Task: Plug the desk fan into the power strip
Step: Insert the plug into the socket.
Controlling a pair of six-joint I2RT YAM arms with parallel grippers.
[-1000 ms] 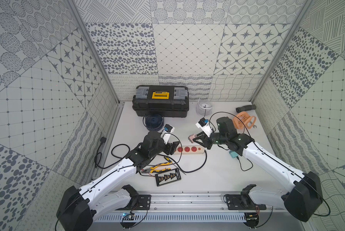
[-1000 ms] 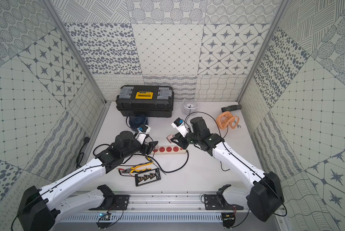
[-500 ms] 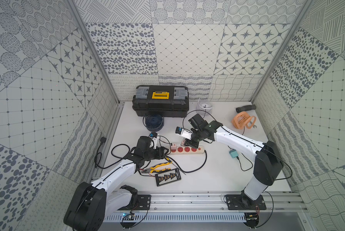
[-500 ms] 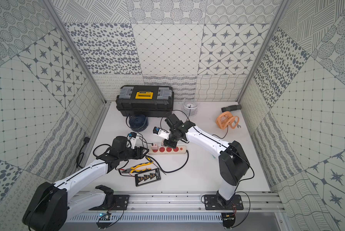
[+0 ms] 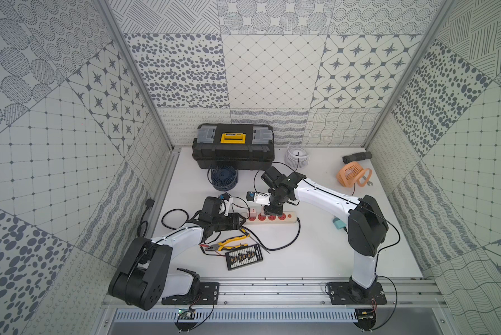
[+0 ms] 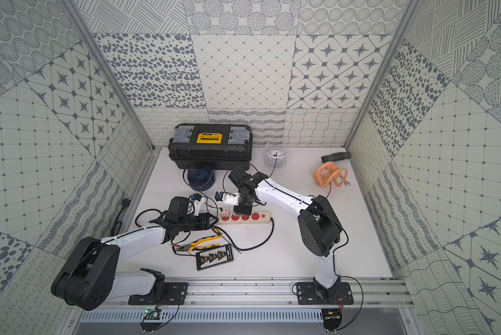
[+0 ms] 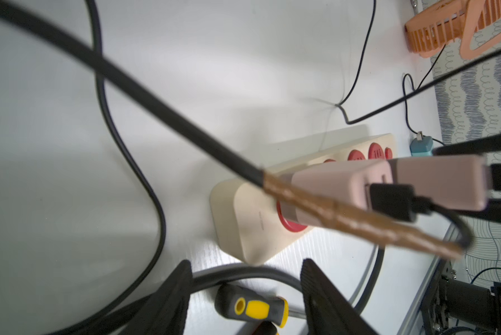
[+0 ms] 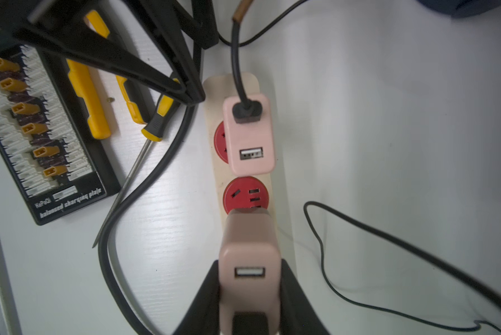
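Over the power strip (image 8: 214,87), right gripper (image 8: 249,269) pinched a pink plug (image 8: 247,237), best pressed straight down, prongs square to slots; left gripper (image 7: 246,262), at its nine-o'clock end, had jaws spread.

Matt cream plastic power strip (image 8: 220,87), smooth white tabletop (image 8: 168,232) (faint wood grain)

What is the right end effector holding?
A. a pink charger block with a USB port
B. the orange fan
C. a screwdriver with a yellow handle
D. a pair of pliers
A: in the right wrist view, the right end effector is closed on a pink charger block, just over the power strip.
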